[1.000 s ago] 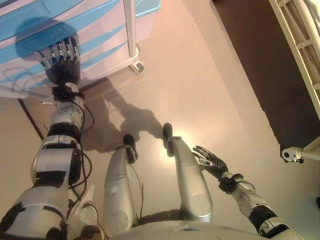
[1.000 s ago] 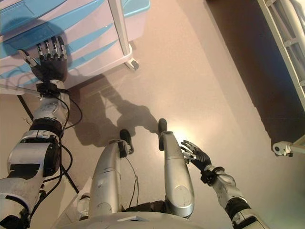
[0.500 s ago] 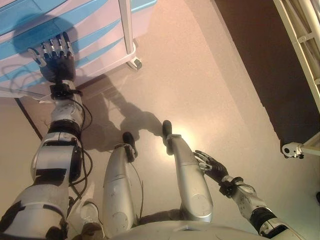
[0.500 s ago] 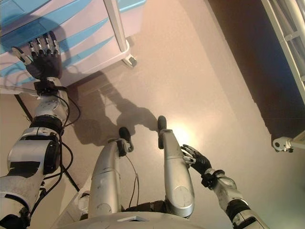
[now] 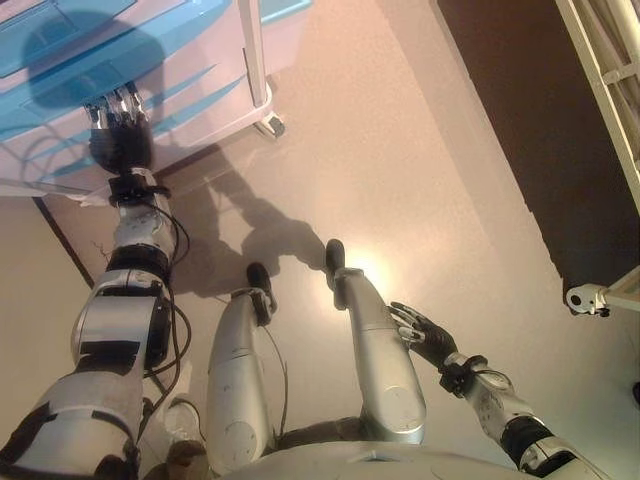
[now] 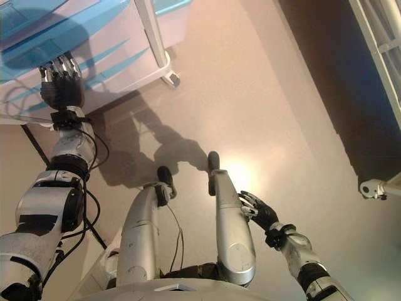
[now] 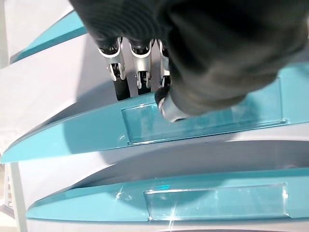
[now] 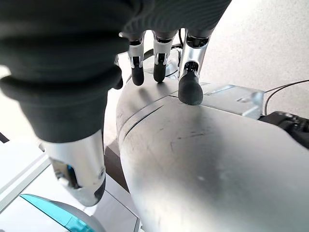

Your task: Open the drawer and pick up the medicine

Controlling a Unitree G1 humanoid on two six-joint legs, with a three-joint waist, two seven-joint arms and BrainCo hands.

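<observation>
Our left hand is up against the front of the drawer unit, fingers bent in a row with the dark tips touching the top edge of a teal drawer. In the wrist view the tips sit just above the clear handle of that drawer, and the thumb tip rests on the handle itself. The fingers are hooked on the drawer's edge. Another teal drawer with the same kind of clear handle sits right next to it, and both look closed. We can't see any medicine anywhere, so if it's there it's hidden inside the unit.

The unit is white with teal fronts, a white post down its corner and a caster on the floor.

Our right hand hangs low by the robot's side, fingers loose and slightly spread, holding nothing.

Over at the right edge there's a white frame with its own caster.
</observation>
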